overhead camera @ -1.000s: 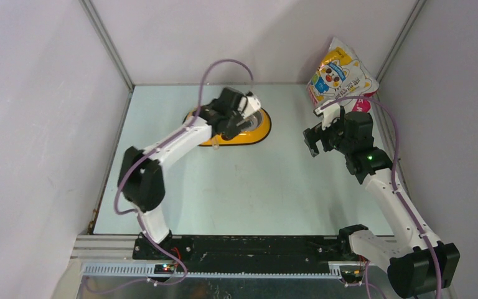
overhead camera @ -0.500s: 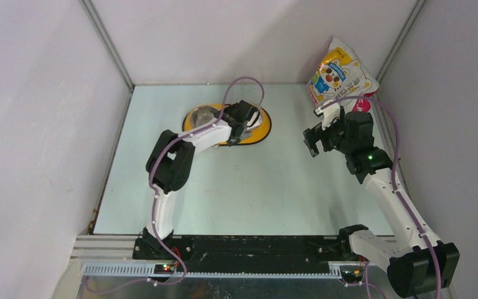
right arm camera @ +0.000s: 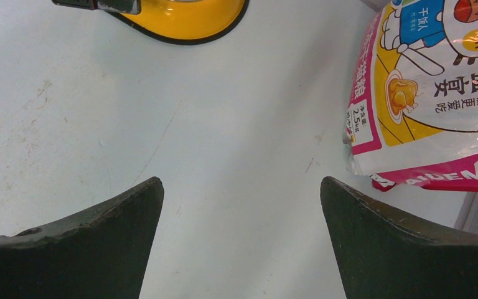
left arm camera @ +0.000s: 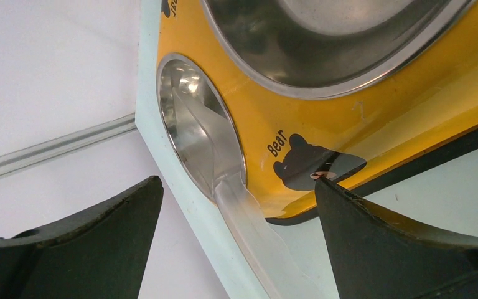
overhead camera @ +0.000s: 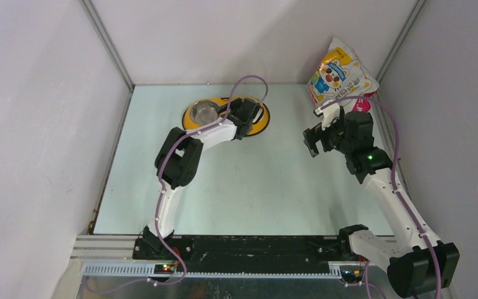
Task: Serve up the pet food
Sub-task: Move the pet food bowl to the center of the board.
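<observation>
Left elbow (overhead camera: 177, 163) swung right; one two-bowl feeder (left arm camera: 379, 112), one scoop (left arm camera: 246, 224), one bag (overhead camera: 341, 71)

- I see a pale green table (overhead camera: 255, 187), lightly scuffed.
- Yellow double-bowl feeder (overhead camera: 263, 119) sits on it, far centre.
- Pet food bag (overhead camera: 339, 75) stands in its far right corner.

We count one yellow feeder (left arm camera: 379, 112) on the one counter (overhead camera: 255, 187). It has two steel bowls, the left bowl (left arm camera: 348, 43) and the right bowl (left arm camera: 173, 81). There is one translucent scoop (left arm camera: 239, 208) and one bag of pet food (overhead camera: 339, 75). We see two arms, the left arm (overhead camera: 174, 163) and the right arm (overhead camera: 389, 184). So there are two end effectors, the left end effector (left arm camera: 238, 182) and the right end effector (right arm camera: 241, 180), each with two fingers.
</observation>
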Motion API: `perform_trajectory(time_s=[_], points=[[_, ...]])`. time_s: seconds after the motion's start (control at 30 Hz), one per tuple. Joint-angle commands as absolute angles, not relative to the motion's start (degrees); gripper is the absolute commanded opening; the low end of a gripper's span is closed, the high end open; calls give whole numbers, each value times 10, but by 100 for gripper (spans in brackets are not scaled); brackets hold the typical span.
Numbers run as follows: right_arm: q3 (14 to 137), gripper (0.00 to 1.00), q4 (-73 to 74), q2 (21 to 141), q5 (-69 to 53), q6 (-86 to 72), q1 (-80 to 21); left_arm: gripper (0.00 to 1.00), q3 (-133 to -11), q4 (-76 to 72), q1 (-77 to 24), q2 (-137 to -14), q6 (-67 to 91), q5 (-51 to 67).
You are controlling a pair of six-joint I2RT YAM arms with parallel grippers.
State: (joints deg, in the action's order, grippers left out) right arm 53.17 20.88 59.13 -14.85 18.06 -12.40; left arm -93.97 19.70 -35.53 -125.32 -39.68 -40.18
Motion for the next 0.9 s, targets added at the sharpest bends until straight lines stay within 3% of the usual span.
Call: perform_trajectory(time_s=[0.0, 0.6, 0.73, 0.87], points=[[529, 100, 196, 594, -153, 184, -128, 100, -985, 181, -345, -1271, -390, -410], [529, 100, 186, 592, -130, 179, -123, 100, -1014, 162, -290, -1282, -391, -431], [536, 100, 174, 575, -99, 174, -116, 100, -1028, 214, -296, -1228, -342, -387], [618, 100, 205, 578, -37, 158, -77, 100, -1012, 271, -310, -1129, -306, -304]])
